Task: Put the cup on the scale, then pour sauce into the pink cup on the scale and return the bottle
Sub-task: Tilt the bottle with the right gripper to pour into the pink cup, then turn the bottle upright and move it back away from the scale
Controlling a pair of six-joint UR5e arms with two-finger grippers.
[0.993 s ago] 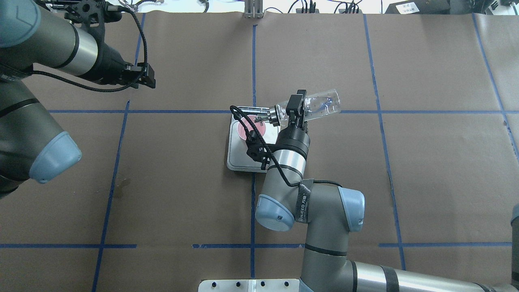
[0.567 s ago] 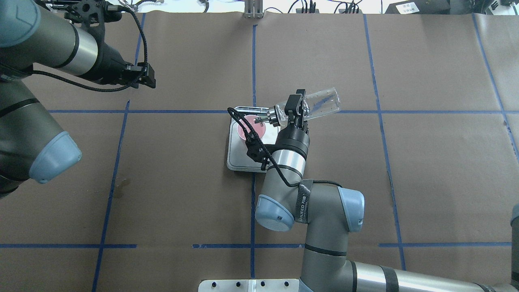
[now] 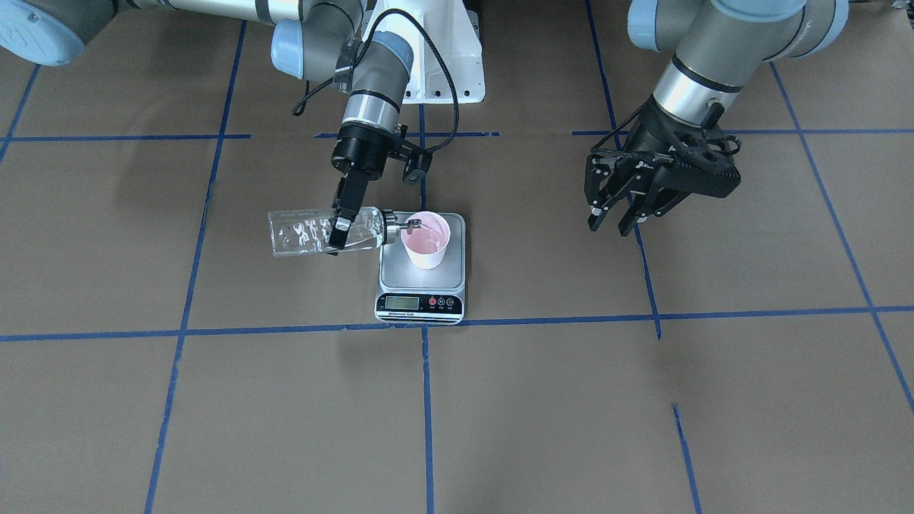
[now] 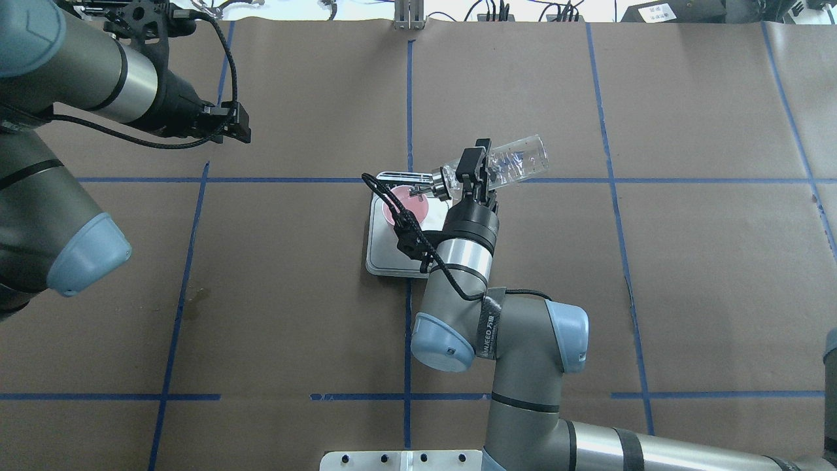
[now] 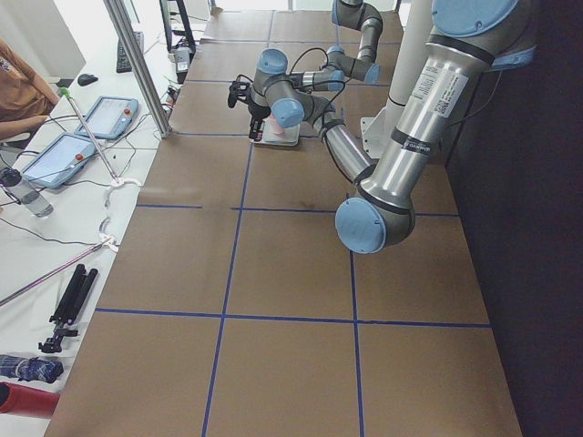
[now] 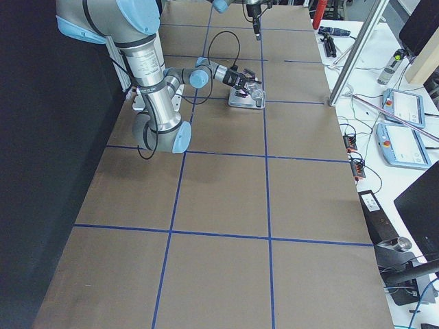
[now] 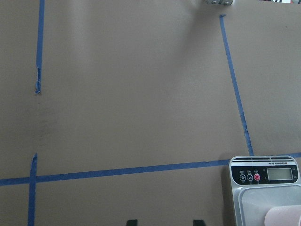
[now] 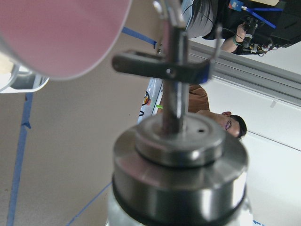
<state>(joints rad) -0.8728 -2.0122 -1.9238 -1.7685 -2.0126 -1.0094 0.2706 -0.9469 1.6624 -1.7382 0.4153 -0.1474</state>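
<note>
The pink cup (image 3: 426, 246) stands upright on the scale (image 3: 390, 270) near the table's middle. My right gripper (image 3: 340, 230) is shut on the clear glass bottle (image 3: 300, 232) and holds it about level. Its silver pourer tip reaches over the cup's rim. Clear sauce (image 3: 294, 237) shows inside the glass. In the overhead view the bottle (image 4: 520, 159) points left at the cup (image 4: 407, 204) on the scale (image 4: 386, 252), with the right gripper (image 4: 474, 169) around its neck end. My left gripper (image 3: 615, 223) is open and empty, well off to the scale's side. It also shows in the overhead view (image 4: 242, 127).
Brown paper with blue tape lines (image 4: 409, 98) covers the table. The left wrist view shows the scale's display end (image 7: 265, 174) and the cup's rim (image 7: 284, 217) at the lower right. The right wrist view shows the bottle's collar (image 8: 178, 165) under the cup (image 8: 61, 33).
My right gripper has shifted a little left and toward the far side with the bottle. The bottle's base end has swung slightly farther from me. The left arm has not moved.
</note>
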